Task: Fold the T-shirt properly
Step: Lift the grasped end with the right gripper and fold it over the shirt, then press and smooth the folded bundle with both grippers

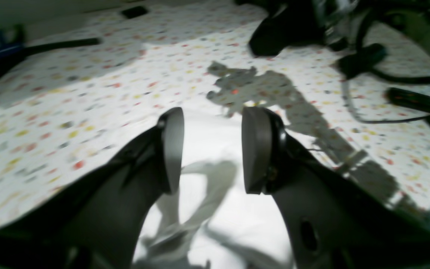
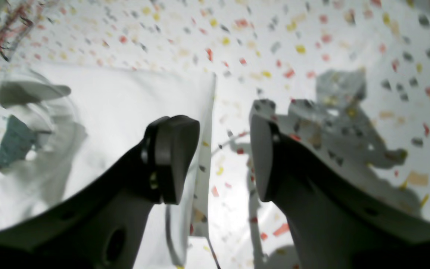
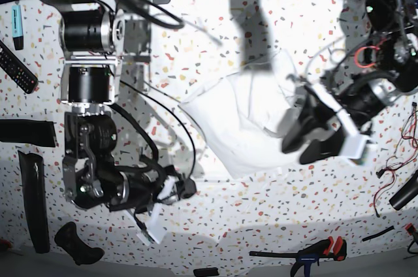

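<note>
The white T-shirt (image 3: 238, 120) lies rumpled in the middle of the speckled table (image 3: 261, 218). In the base view my left gripper (image 3: 298, 145) hangs over the shirt's right part. Seen from the left wrist, the left gripper (image 1: 213, 149) stands open above the T-shirt (image 1: 218, 216), nothing between its fingers. My right gripper (image 3: 174, 204) hovers off the shirt's lower left edge. Through the right wrist camera the right gripper (image 2: 218, 157) is open and empty; the T-shirt (image 2: 125, 101) has its straight edge running below the gap, with one finger (image 2: 174, 157) over the cloth.
A remote (image 3: 17, 68) and a teal marker (image 3: 16, 19) lie at the far left, with black straps (image 3: 32, 202) below them. A clamp (image 3: 317, 251) sits at the front edge. Red wires (image 3: 408, 134) trail at the right. Cables (image 1: 386, 76) cross the table beyond the left gripper.
</note>
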`<control>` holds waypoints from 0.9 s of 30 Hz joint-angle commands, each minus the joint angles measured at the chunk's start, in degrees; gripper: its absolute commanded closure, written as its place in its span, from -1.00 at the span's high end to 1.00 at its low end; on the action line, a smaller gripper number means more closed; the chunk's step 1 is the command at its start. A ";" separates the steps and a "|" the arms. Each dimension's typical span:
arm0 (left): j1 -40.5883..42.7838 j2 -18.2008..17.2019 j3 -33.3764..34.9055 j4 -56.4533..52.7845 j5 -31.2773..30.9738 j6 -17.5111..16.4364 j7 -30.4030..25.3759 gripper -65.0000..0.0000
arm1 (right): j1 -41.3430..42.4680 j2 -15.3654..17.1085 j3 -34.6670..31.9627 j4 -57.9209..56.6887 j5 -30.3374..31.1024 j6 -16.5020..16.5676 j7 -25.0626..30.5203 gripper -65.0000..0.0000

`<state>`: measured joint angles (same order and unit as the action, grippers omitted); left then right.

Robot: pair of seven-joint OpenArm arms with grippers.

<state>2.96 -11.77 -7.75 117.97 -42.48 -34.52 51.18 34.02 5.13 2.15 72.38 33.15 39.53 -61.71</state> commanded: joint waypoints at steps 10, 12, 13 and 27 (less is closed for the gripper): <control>-4.28 8.98 17.25 0.83 10.69 1.38 -3.28 -0.23 | 0.70 1.25 -0.02 0.90 1.31 0.47 0.61 -0.13; -4.13 10.16 18.69 0.83 15.61 2.21 -3.21 -0.23 | 0.72 1.64 -0.02 0.90 1.36 0.47 0.17 -0.13; -4.07 10.16 19.04 0.83 18.05 2.91 -3.30 -0.23 | 0.72 2.29 -0.02 0.90 1.31 0.47 0.11 -0.13; -3.91 9.62 19.06 -22.99 28.11 6.67 -3.28 -0.23 | 0.70 17.99 0.15 0.90 3.06 0.47 -0.55 -0.13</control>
<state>-0.05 -2.35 11.31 93.82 -13.50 -27.59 48.66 32.84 22.65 2.15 72.38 35.38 39.55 -63.07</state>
